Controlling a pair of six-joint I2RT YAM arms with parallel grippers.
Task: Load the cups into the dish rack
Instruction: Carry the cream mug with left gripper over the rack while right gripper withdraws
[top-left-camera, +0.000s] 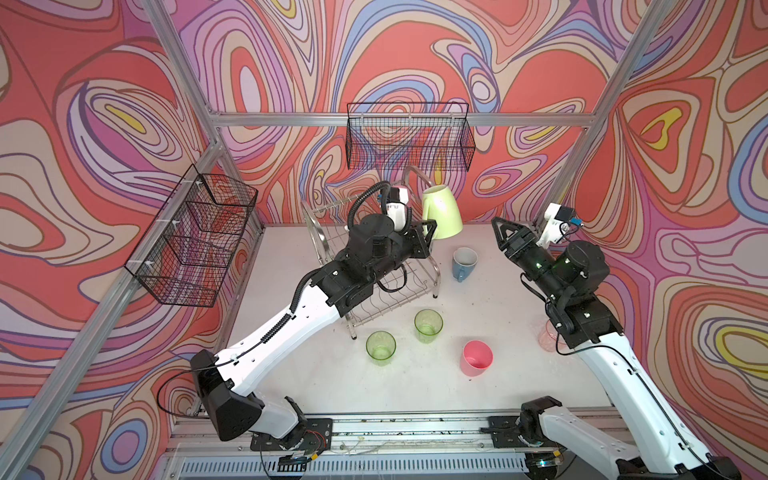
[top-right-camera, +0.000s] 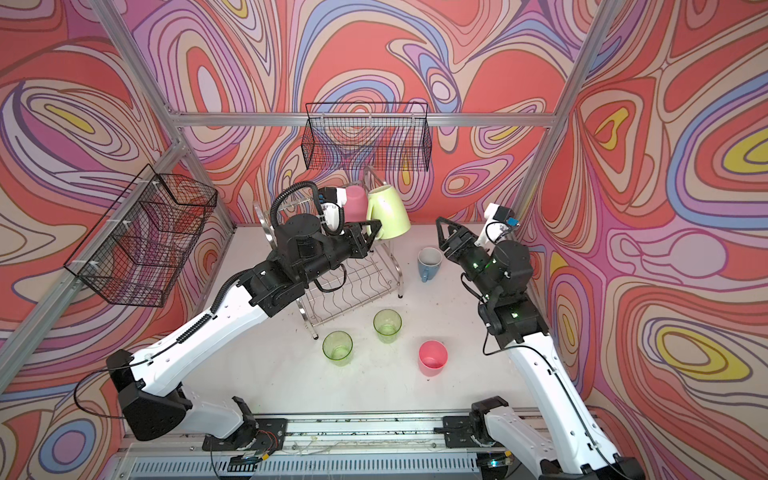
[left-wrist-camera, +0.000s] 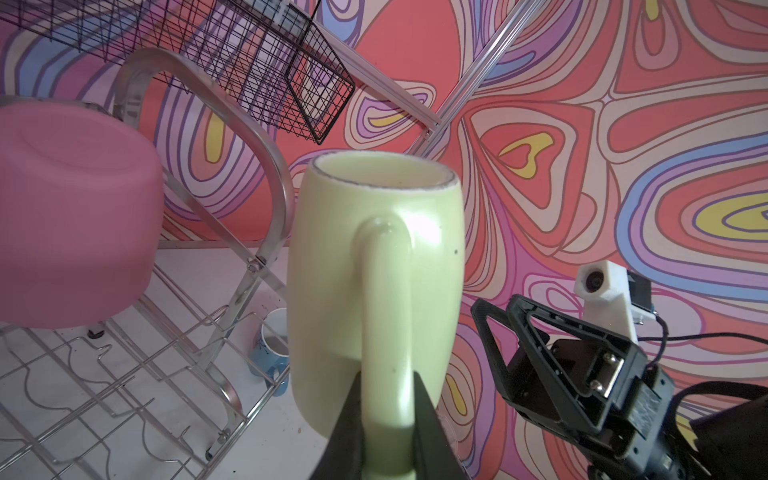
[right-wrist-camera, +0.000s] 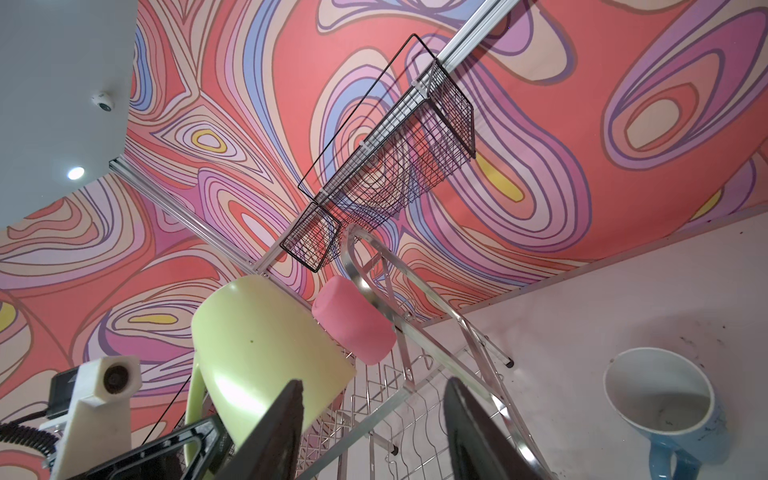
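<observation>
Left gripper (left-wrist-camera: 387, 390): nearest the wrist lens, clamped on the handle of the pale-green mug (left-wrist-camera: 374, 257), 1 finger on each side.

Item 1, dish rack (left-wrist-camera: 279, 187): silver, 2 tiers, standing toward the back of the table (top-left-camera: 332, 386).

Item 2, right gripper (right-wrist-camera: 374, 386): jaws apart, empty, raised to the side of the blue mug (top-left-camera: 464, 262) and pointing toward the rack.

Item 3, pale-green mug: held aloft and tilted, apparently mouth-down, just beside the rack's looped end handle. Not yet on a tier.

Item 4, racked pink tumbler (left-wrist-camera: 75, 216): inverted on the upper tier, near the mug.

Item 5, loose cups upright on the table: blue mug, loose pink tumbler (top-left-camera: 476, 357), farther green cup (top-left-camera: 428, 326), nearer green cup (top-left-camera: 380, 348). The pinkish cup (top-left-camera: 546, 338) is largely hidden behind the right arm.

Handling note: the step in hand is judged to be seating the mug on the upper tier.
- Carry the mug past the handle tube, not into it, and keep it off the racked tumbler.
- A handle-only grip may let the body swing, so travel slowly.
- Lower until the rim rests on the wires, then release.
</observation>
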